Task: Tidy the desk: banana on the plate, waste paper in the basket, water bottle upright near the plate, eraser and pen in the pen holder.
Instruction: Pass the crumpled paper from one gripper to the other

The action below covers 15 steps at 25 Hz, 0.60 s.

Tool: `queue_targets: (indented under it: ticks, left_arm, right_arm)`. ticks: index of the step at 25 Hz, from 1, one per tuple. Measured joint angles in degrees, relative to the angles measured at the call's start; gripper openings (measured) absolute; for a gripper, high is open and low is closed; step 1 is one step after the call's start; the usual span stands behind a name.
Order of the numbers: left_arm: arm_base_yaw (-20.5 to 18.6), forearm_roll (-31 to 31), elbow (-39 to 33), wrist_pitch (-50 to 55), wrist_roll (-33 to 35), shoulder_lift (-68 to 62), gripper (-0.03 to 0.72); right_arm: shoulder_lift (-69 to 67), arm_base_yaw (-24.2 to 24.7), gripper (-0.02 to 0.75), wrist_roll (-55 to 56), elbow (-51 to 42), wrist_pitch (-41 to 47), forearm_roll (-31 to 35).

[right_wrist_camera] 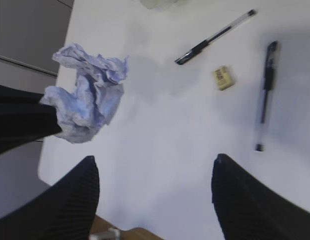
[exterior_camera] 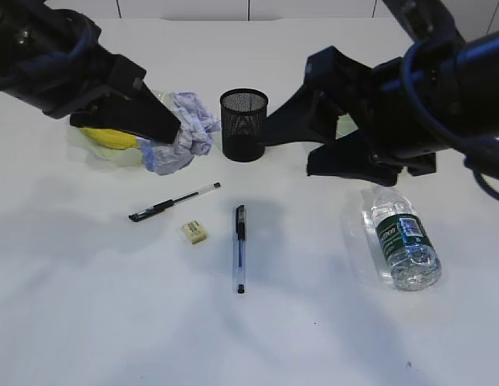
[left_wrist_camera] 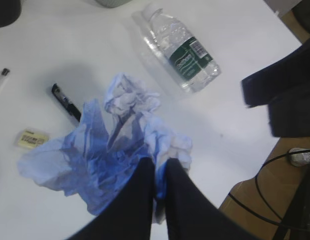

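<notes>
From the exterior view, a white desk (exterior_camera: pixel 257 338) holds a black wire-mesh pen holder (exterior_camera: pixel 243 125) standing upright near the back centre; what is inside it cannot be seen. Left of the pen holder, the left gripper (exterior_camera: pixel 170 127) pinches a crumpled ball of waste paper (exterior_camera: pixel 185 133), white with lilac-blue creases, held above the desk. Just behind that gripper, further left of the pen holder, a yellow banana (exterior_camera: pixel 108 138) lies in the pale green plate (exterior_camera: pixel 120 157). In front of the pen holder lie two pens: a slim black-capped pen (exterior_camera: pixel 173 201) lying at a slant and a clear-barrelled pen (exterior_camera: pixel 240 248) pointing toward the camera. The small cream eraser (exterior_camera: pixel 195 232) sits between them. To the right of the pen holder, the right gripper (exterior_camera: pixel 337 149) hovers with its fingers spread wide and empty. A clear water bottle (exterior_camera: pixel 400 237) with a dark green label lies on its side, front right of the pen holder.

From the left wrist view, the two dark fingers (left_wrist_camera: pixel 140 200) are nearly together, clamping the blue-tinted waste paper (left_wrist_camera: pixel 115 145). The bottle (left_wrist_camera: pixel 182 50) lies on the desk beyond it.

From the right wrist view, both broad fingers (right_wrist_camera: pixel 70 195) stand far apart with bare desk between them.
</notes>
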State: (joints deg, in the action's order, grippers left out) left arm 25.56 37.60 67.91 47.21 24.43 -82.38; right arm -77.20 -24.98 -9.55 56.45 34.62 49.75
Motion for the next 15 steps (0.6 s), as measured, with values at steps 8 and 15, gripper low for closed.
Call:
queue_targets:
  ticks: [8, 15]
  left_arm:
    - [0.20, 4.76, 0.00, 0.00, 7.52, 0.00, 0.017]
    - [-0.39, 4.93, 0.00, 0.22, 11.57, 0.00, 0.017]
  right_arm:
    - [-6.20, 0.00, 0.522, -18.26, 0.00, 0.65, 35.74]
    - [-8.45, 0.00, 0.522, -20.25, 0.00, 0.31, 40.36]
